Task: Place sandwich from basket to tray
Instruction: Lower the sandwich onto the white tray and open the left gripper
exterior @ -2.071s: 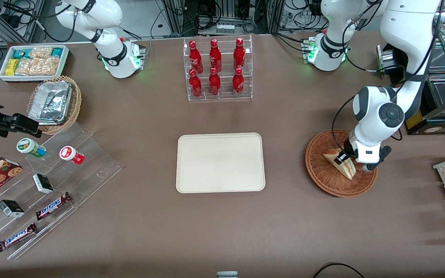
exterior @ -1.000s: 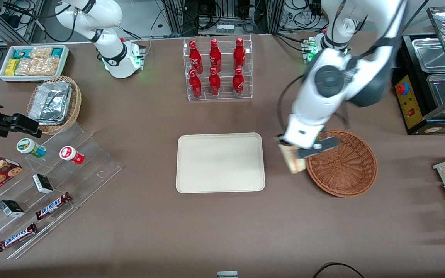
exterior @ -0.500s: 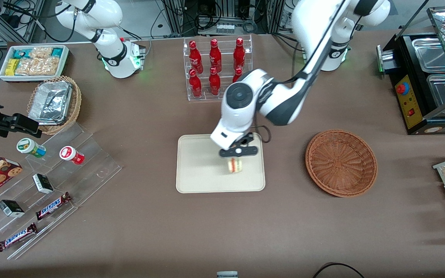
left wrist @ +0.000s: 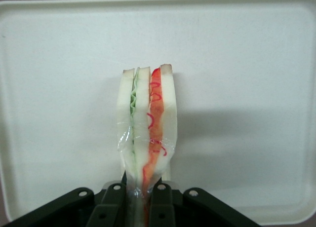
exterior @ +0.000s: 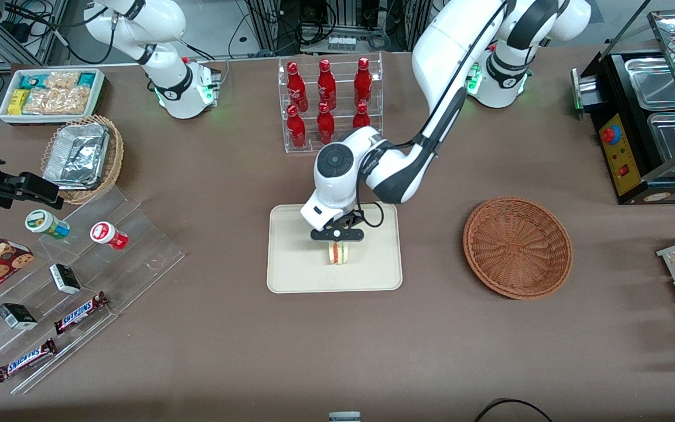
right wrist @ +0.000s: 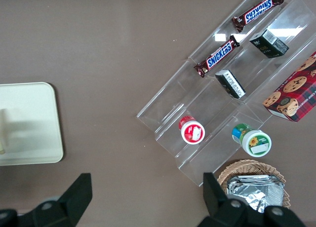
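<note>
So the gripper (exterior: 337, 235) is parked right over the tray (exterior: 290, 275), jaws pinching the sandwich (exterior: 338, 252) by one end, and the wedge hangs down with its filling stripe facing the front camera. In the wrist view the sandwich (left wrist: 147, 133) sits squarely over the tray (left wrist: 59, 64), roughly mid-tray, with bare cream surface all round it, so the carry part looks basically done to me and what's left is the set-down. The basket (exterior: 517, 247) sits out at 3 o'clock from the tray on the worktop (exterior: 337, 351), with nothing in it that I can see. Can't tell from these shots whether the bottom tip of the bread is touching the tray yet or just above it, so I'd go down slowly until it clearly rests. My guess is the thing is soft and wrapped in thin film (you can see it crinkled near the jaws), so it may cling a bit on release; I'd spread the jaws fully, then lift straight up so nothing drags it. Held on edge like that it'll probably stay standing once let go, which is fine since there's rim room on every side. No need to shift toward the bottle rack (exterior: 330, 105) at 12 o'clock or anywhere else, the spot's good.
</note>
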`<state>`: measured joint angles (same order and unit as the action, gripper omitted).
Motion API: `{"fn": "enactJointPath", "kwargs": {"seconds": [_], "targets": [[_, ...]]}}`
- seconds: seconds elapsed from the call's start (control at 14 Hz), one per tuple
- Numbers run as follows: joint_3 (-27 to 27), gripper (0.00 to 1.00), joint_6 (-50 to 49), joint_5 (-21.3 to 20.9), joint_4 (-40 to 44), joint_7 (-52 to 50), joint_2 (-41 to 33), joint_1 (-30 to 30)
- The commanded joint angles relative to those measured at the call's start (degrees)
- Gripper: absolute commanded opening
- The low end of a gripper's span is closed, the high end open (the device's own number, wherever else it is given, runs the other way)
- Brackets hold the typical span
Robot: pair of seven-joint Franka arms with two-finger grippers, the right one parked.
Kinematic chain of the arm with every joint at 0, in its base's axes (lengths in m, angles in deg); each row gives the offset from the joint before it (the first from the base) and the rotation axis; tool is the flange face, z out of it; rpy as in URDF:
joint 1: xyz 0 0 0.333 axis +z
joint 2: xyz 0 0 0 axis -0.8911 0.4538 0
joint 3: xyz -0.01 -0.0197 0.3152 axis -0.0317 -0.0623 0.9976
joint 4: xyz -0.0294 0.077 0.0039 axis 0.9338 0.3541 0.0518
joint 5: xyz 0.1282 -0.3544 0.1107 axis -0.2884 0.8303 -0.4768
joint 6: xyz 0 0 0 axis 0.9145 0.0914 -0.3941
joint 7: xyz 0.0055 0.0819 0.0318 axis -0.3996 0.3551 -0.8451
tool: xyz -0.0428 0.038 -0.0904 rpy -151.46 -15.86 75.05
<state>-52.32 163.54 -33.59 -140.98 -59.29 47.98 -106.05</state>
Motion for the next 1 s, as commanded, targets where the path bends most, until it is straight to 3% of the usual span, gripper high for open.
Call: {"fn": "enactJointPath", "kwargs": {"seconds": [0.0, 0.07, 0.14, 0.36, 0.64, 0.93], "targets": [[0.8, 0.34, 1.43, -0.82, 1.95, 0.4, 2.51, -1.17], [0.8, 0.88, 1.52, -0.9, 1.95, 0.57, 2.52, -1.17], [0.8, 1.0, 1.52, -0.82, 1.95, 0.57, 2.08, -1.17], [1.07, 1.0, -1.62, -0.99, 2.21, -0.22, -2.56, -0.73], [5.45, 1.0, -16.28, -0.38, 1.77, -3.97, -13.97, -0.55], [6.43, 1.0, -28.6, -0.11, 0.98, -1.99, -22.42, 4.01]]}}
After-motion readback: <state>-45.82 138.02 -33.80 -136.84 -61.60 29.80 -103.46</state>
